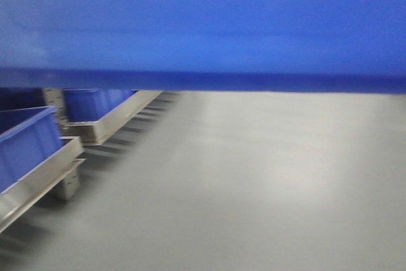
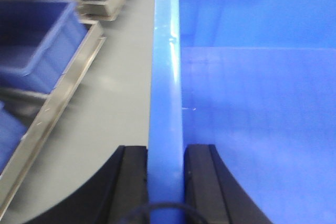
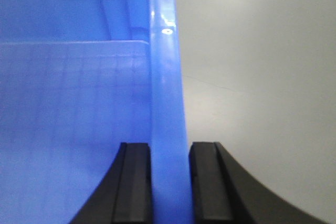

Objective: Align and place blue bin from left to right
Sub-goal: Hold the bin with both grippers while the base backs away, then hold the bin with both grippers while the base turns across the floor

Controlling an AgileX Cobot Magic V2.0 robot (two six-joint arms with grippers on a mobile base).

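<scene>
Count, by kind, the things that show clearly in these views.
1 large bin
2 small bins; more may be cut off
2 racks
2 grippers: left gripper, right gripper, each shut on the large bin
Total: 7

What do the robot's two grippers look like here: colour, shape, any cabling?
Left gripper: two matte black fingers with flat inner faces and outward-curving bases; a dark cable loop shows at the bottom edge. Right gripper: same black build, no cable visible. Arms themselves are out of view.
</scene>
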